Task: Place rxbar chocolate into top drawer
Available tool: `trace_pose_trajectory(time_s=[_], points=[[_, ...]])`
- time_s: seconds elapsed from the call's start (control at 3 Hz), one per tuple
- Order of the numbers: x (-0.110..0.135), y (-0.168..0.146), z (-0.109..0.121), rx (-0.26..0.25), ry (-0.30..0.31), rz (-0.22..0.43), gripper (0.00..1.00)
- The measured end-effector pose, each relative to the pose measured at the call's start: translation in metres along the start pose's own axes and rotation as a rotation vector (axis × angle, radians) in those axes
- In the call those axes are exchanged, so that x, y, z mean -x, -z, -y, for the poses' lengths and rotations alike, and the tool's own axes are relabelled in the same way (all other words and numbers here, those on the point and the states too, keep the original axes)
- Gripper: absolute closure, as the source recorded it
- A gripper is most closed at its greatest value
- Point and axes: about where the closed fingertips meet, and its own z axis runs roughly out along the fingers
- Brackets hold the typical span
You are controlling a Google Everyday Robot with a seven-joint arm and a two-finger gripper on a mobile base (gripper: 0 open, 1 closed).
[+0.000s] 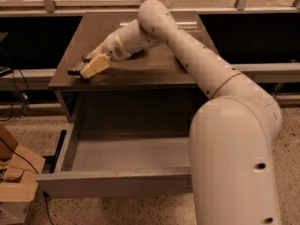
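Nearest, at the right, the robot arm's (234, 158) thick cream casing fills the lower right corner and hides the right end of the drawer (112, 184). The drawer stands pulled fully open toward the near side. Its plain grey front panel is nearest, and the part of its grey floor in view is bare. To the near left, a cardboard box (16, 182) sits on the speckled floor (140, 210), just beside the drawer's left corner.

Above and behind the drawer is the dark brown table (140, 74). The arm reaches from the near right, up and across to the far middle of the table, then bends back toward the near left.

The gripper (89, 64) is over the near left part of the table top, close to its left edge. Its pale fingers (97, 65) are drawn narrow and hold the chocolate bar (75, 71). The bar is flat and dark, and its free end sticks out to the left of the fingers. It sits low over the table top; whether it touches the surface cannot be told. It is not in the drawer.

Black cables (14, 90) hang at the far left.
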Motion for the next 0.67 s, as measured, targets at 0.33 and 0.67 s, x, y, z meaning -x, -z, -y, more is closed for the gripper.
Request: trace_pose_trajectory(time_s=[0.33,0.67], points=[[-0.0341,0.0012,-0.0145,0.052,-0.182,-0.112,1.00],[-0.0320,-0.0006,-0.0147,0.052,-0.182,-0.112,1.00]])
